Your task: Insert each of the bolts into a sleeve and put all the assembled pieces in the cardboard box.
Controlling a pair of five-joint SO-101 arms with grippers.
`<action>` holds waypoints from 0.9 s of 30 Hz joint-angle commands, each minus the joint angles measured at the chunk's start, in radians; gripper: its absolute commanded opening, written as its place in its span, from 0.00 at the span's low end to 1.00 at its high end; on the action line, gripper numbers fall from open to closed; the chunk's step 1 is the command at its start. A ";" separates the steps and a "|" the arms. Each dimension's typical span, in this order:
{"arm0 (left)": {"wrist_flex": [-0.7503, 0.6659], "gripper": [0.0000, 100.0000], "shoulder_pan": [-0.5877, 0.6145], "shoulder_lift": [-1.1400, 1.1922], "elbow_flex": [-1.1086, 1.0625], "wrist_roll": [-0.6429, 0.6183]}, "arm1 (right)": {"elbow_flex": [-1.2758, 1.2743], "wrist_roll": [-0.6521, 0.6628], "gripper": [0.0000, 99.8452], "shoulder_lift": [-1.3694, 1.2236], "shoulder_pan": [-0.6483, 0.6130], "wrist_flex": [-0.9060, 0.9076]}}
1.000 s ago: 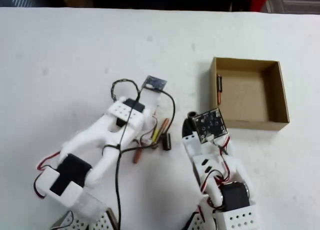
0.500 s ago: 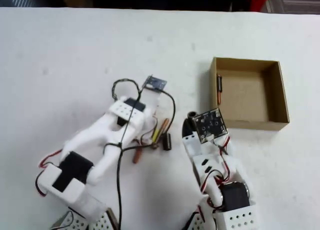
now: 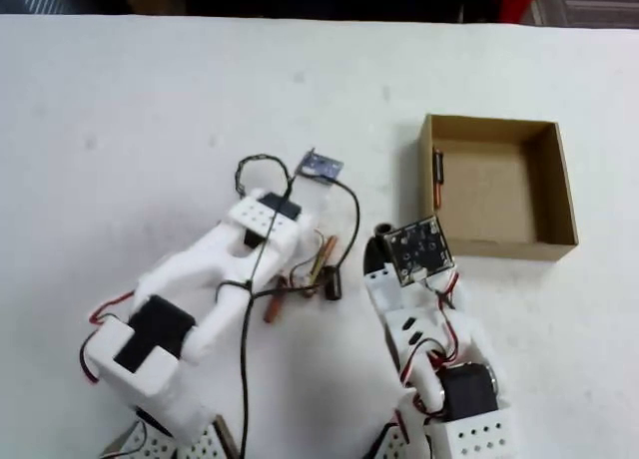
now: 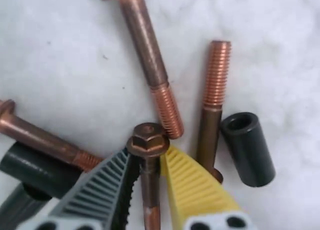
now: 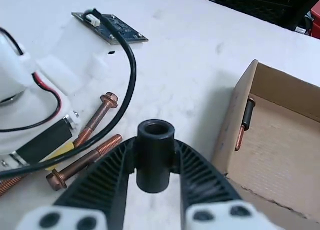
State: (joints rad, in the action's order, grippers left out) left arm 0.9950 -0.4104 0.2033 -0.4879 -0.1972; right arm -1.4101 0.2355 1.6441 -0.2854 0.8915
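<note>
White plastic left arm (image 3: 200,289) stretches from the near edge of the white table (image 3: 150,110) toward its middle. Its left gripper (image 4: 146,156), with one grey finger and one yellow, is clenched on a copper-coloured metal bolt with a hex flange head (image 4: 149,187). The shank is pinched between the ribbed pads and the head pokes out past the tips.

Around that gripper, near the table's middle, lie three more copper bolts and three dark sleeves. The first loose bolt (image 4: 40,137) ends at a black cylindrical sleeve (image 4: 27,165), and it cannot be told whether it is inserted. The second loose bolt (image 4: 147,55) lies bare on the table. The third loose bolt (image 4: 212,105) has its head tucked behind the yellow finger. Just beside it a short black open-ended sleeve (image 4: 248,149) lies on its side.

To the right of this cluster, the right gripper (image 5: 155,145), with black ribbed fingers, grasps an upright black tubular sleeve (image 5: 155,157) with its bore showing. It sits between the bolts and the box.

The open brown cardboard box (image 3: 559,180) stands toward the table's right edge. Inside, against its left wall, lies an assembled bolt in a black sleeve (image 3: 437,180).
</note>
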 commanded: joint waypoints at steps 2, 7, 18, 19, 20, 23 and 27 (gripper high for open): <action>0.000 0.02 0.004 -0.004 0.026 -0.006 | 0.009 0.011 0.02 0.015 0.005 -0.001; 0.184 0.02 -0.010 -0.124 0.063 0.000 | -0.012 0.009 0.02 0.015 -0.012 -0.021; 0.508 0.02 0.015 -0.515 0.120 0.002 | -0.072 0.017 0.02 0.015 -0.105 -0.076; 0.520 0.02 0.016 -0.549 0.123 0.002 | -0.071 0.017 0.02 0.015 -0.105 -0.076; 0.528 0.02 0.016 -0.585 0.121 0.003 | -0.069 0.017 0.02 0.015 -0.105 -0.076; 0.529 0.02 0.016 -0.694 0.112 0.003 | -0.068 0.018 0.02 0.015 -0.105 -0.076; 0.534 0.02 0.016 -0.829 0.069 0.077 | -0.068 0.018 0.02 0.015 -0.105 -0.076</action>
State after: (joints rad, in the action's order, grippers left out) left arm 1.5152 -0.4074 -0.4718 -0.4219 -0.1972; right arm -1.4929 0.2432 1.6456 -0.3867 0.8424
